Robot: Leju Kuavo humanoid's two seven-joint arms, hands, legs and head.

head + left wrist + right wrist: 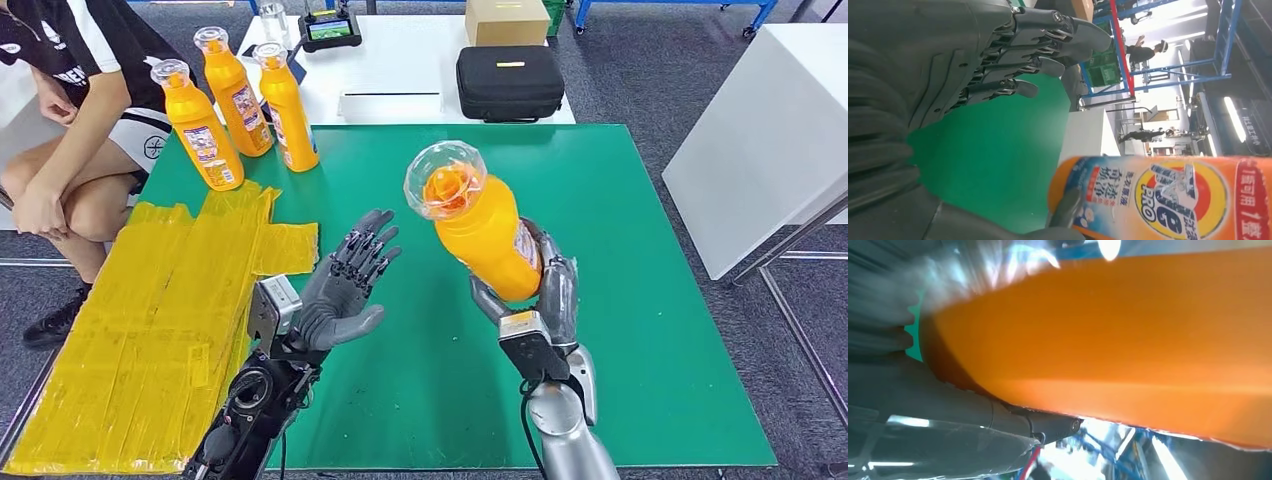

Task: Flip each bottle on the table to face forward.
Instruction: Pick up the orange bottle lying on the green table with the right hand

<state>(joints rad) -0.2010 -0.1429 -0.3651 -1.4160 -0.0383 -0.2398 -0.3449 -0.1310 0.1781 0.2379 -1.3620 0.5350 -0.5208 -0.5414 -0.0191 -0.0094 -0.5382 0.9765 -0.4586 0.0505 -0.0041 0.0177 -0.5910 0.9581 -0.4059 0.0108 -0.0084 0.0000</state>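
**A:** Head view first: what is the right hand (545, 290) doing?

**B:** It is gripping one orange bottle (488, 232) low on its body, fingers wrapped around it, holding it tilted in the air above the green tabletop (640, 300), clear cap leaning toward the camera.

**A:** And the left hand (345, 285)?

**B:** It is hovering just beside the bottle with palm up and fingers spread, holding nothing. From its wrist, the fingers (1038, 65) are standing apart, and the bottle's printed label (1168, 200) is facing it.

**A:** So which step is this?

**B:** I'm judging it as mid-flip: the bottle is being turned in the air, not yet set down. Next, the label needs bringing round to the front and the base lowering flat onto the tabletop. The left hand may need to steady it.

**A:** How many bottles altogether?

**B:** Four. One is being held; three bottles (240, 110) are standing upright, close together, at the far left corner of the tabletop.
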